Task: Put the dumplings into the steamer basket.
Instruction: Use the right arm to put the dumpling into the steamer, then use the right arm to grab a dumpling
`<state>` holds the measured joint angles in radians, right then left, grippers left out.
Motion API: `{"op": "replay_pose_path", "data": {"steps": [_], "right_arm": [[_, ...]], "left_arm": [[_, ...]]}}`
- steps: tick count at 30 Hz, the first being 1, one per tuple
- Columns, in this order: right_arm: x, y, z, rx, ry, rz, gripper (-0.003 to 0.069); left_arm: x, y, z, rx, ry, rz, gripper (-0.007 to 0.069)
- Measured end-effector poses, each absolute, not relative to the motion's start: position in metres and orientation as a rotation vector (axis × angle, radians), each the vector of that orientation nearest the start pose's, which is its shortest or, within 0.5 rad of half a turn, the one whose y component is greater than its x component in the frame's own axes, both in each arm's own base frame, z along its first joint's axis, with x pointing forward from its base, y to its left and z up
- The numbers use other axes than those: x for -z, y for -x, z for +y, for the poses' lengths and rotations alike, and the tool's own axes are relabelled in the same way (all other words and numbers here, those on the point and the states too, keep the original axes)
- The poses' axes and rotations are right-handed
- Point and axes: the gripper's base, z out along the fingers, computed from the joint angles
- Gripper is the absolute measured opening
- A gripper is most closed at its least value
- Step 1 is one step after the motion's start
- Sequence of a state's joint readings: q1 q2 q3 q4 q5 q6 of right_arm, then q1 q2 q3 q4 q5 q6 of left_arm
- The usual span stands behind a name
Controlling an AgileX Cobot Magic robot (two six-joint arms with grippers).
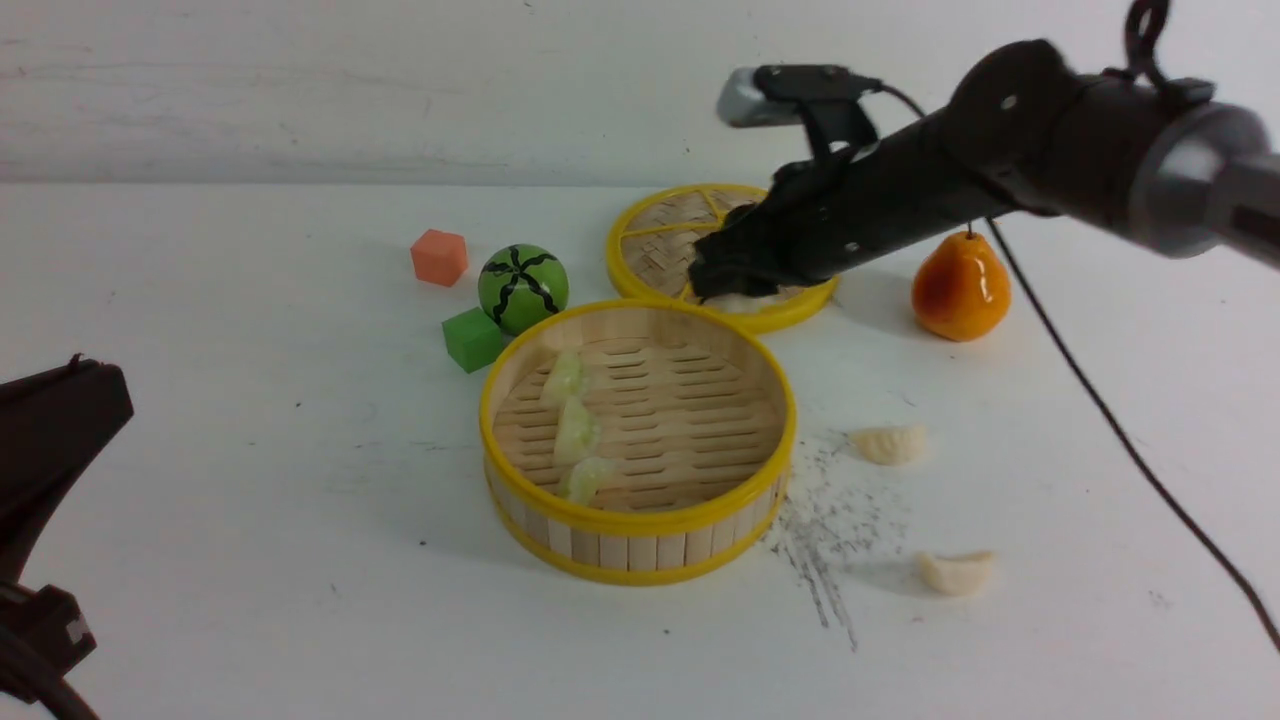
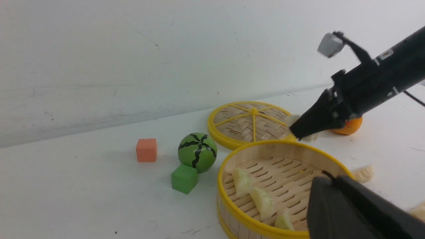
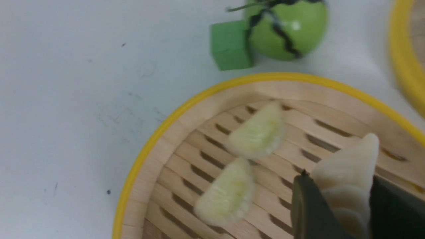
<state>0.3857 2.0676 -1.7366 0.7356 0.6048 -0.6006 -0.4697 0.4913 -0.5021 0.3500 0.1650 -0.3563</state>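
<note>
The right gripper (image 1: 735, 288) is pinching a white dumpling (image 3: 348, 172) just over the back rim of the basket (image 1: 640, 522), right by the flat woven lid (image 1: 660, 245). Three green dumplings (image 1: 577, 432) are lying inside the basket. Two more white dumplings (image 1: 888, 444) (image 1: 957, 572) are sitting on the bench (image 1: 250, 480) to its right. A pear (image 1: 960, 290), a melon ball (image 1: 523, 288), a green block (image 1: 471, 339) and an orange block (image 1: 439, 257) are standing nearby. The left gripper (image 2: 327, 189) is hanging pressed together.

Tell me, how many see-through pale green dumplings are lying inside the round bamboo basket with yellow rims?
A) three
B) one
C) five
A: three pale green dumplings lie in a row on the slatted floor of the round bamboo basket with yellow rims.
</note>
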Motion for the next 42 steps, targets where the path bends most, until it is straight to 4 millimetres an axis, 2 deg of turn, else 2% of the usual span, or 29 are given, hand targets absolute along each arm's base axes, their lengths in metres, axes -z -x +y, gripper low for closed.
{"op": "replay_pose_path", "data": {"steps": [6, 8, 12, 15, 16, 18, 20, 21, 22, 25, 26, 28, 29, 31, 33, 35, 38, 40, 42], "right_arm": [[-0.218, -0.438, 0.245, -0.586, 0.706, 2.157, 0.0185], [-0.205, -0.444, 0.245, -0.552, 0.692, 2.154, 0.0185], [-0.191, -0.45, 0.243, -0.523, 0.662, 2.163, 0.0185], [-0.189, -0.451, 0.243, -0.523, 0.665, 2.168, 0.0188], [-0.189, -0.45, 0.243, -0.526, 0.665, 2.169, 0.0222], [-0.189, -0.45, 0.243, -0.528, 0.664, 2.169, 0.0244], [-0.189, -0.45, 0.243, -0.528, 0.663, 2.169, 0.0334], [-0.189, -0.45, 0.243, -0.528, 0.663, 2.169, 0.0341], [-0.189, -0.45, 0.243, -0.529, 0.663, 2.169, 0.0395], [-0.2, -0.448, 0.243, -0.535, 0.67, 2.153, 0.0465], [-0.203, -0.447, 0.242, -0.536, 0.671, 2.147, 0.0468], [-0.241, -0.438, 0.239, -0.525, 0.711, 2.078, 0.0485], [-0.24, -0.438, 0.239, -0.523, 0.718, 2.08, 0.0485], [-0.28, -0.426, 0.231, -0.485, 0.784, 2.011, 0.0486], [-0.316, -0.41, 0.216, -0.401, 0.888, 1.957, 0.0478], [-0.339, -0.398, 0.196, -0.284, 1.001, 1.949, 0.0465], [-0.337, -0.393, 0.166, -0.177, 1.094, 2.092, 0.0443], [-0.32, -0.395, 0.146, -0.147, 1.11, 2.258, 0.0426], [-0.294, -0.402, 0.129, -0.148, 1.088, 2.404, 0.0413]], "left_arm": [[-0.331, -0.098, -0.044, 0.323, -0.33, 1.606, -0.0013], [-0.331, -0.098, -0.044, 0.323, -0.33, 1.606, -0.0013], [-0.331, -0.098, -0.044, 0.323, -0.33, 1.606, -0.0013], [-0.331, -0.098, -0.044, 0.323, -0.33, 1.606, -0.0013], [-0.331, -0.098, -0.044, 0.323, -0.33, 1.606, -0.0013], [-0.331, -0.098, -0.044, 0.323, -0.33, 1.606, -0.0013], [-0.331, -0.098, -0.044, 0.323, -0.33, 1.606, -0.0013], [-0.331, -0.098, -0.044, 0.323, -0.33, 1.606, -0.0013], [-0.331, -0.098, -0.044, 0.323, -0.33, 1.606, -0.0013], [-0.33, -0.098, -0.044, 0.321, -0.33, 1.609, -0.0013], [-0.33, -0.098, -0.044, 0.321, -0.33, 1.61, -0.0013], [-0.329, -0.098, -0.044, 0.313, -0.334, 1.616, -0.0013], [-0.329, -0.098, -0.044, 0.313, -0.334, 1.616, -0.0013], [-0.329, -0.098, -0.044, 0.311, -0.335, 1.615, -0.0013], [-0.33, -0.098, -0.044, 0.311, -0.335, 1.614, -0.0013], [-0.33, -0.098, -0.044, 0.314, -0.337, 1.606, -0.0013], [-0.331, -0.098, -0.044, 0.317, -0.338, 1.597, -0.0013], [-0.331, -0.098, -0.044, 0.318, -0.338, 1.596, -0.0013], [-0.332, -0.098, -0.044, 0.322, -0.336, 1.593, -0.0013]]}}
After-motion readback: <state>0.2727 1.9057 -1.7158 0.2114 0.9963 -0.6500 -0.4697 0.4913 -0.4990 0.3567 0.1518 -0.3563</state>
